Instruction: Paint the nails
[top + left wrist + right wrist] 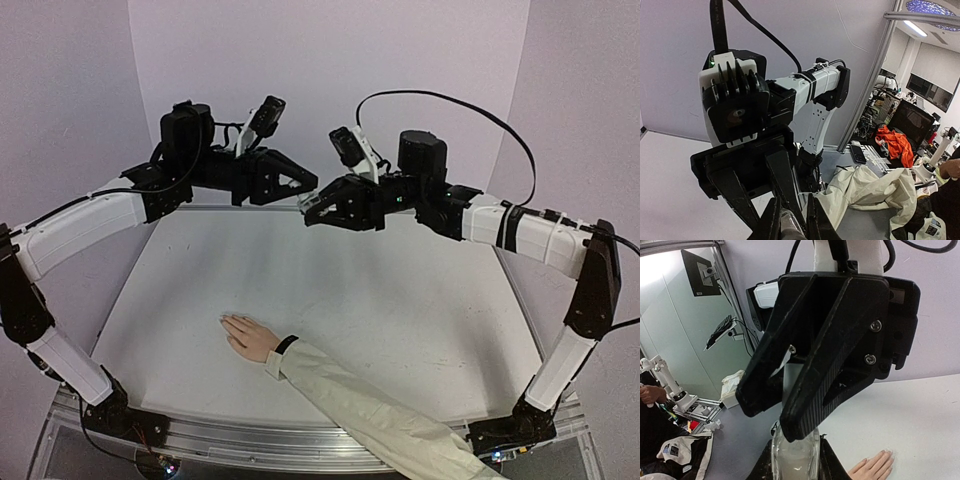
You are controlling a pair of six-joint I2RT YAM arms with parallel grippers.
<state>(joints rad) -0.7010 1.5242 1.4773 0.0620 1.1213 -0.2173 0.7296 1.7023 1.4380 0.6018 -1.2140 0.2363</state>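
Hand (250, 337) lies flat, palm down, on the near tabletop (400, 290). Its long axis runs from the cream sleeve (360, 400) at lower right to the fingertips — nails (225, 321) point left, slightly away from the bases. The left gripper (791, 225) and right gripper (794, 459) are raised at the far side, jaws narrow — both clamp one small bottle (792, 471), well apart from the hand.

white table (400, 300); orange cloth (895, 142) beside dark monitor (912, 122); cream fabric (865, 190) heaped lower right.
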